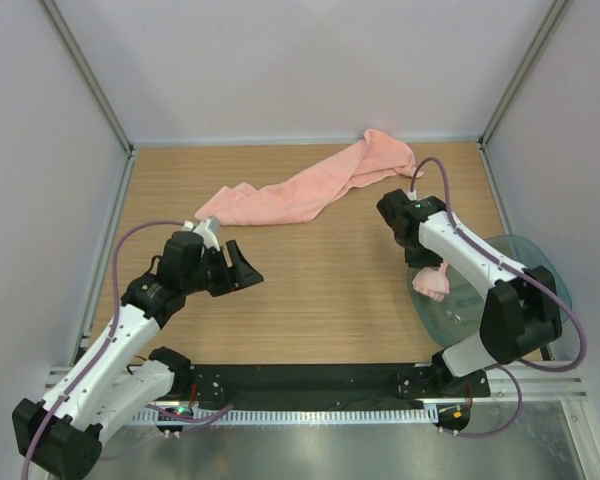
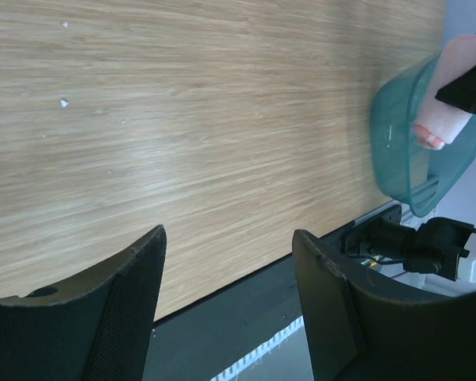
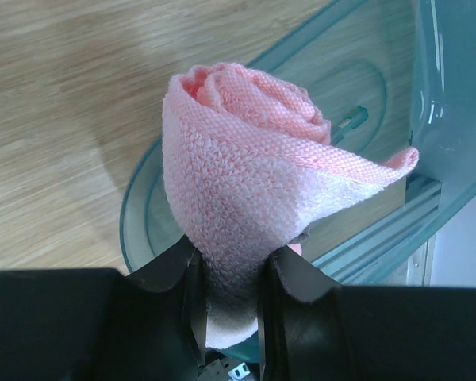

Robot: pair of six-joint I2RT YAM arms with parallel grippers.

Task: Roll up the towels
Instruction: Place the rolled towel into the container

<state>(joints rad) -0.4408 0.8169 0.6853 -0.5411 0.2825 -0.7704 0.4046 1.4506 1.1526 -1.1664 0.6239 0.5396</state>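
The left gripper (image 1: 238, 268), a black two-finger claw on a white and black arm, hangs over the bare left part of the light wooden table (image 1: 320, 300). Its fingers are spread wide and hold nothing. In the left wrist view, the left gripper (image 2: 228, 246) has only wood grain and the table's dark near edge between its two fingers.

Beyond it, a long plain salmon-pink terry towel (image 1: 310, 190) lies unrolled and rumpled on the table. It runs slantwise from a point just past the left arm's wrist up to the far edge right of centre, where its end is bunched against the back wall. Neither gripper touches it.

To the right, the right gripper (image 1: 427, 262) points down, with its fingers closed narrowly on a smaller salmon-pink towel rolled into a tight spiral (image 1: 432, 284). In the right wrist view, the right gripper (image 3: 228, 274) pinches the lower end of the roll (image 3: 238, 159), which has a paler, whitish patch on its side. A loose corner of the roll sticks out to one side.

The roll is at the left rim of a translucent teal-grey round plastic tray (image 1: 540, 262) near the table's right edge. The views do not show whether the roll touches the tray (image 3: 143, 198).
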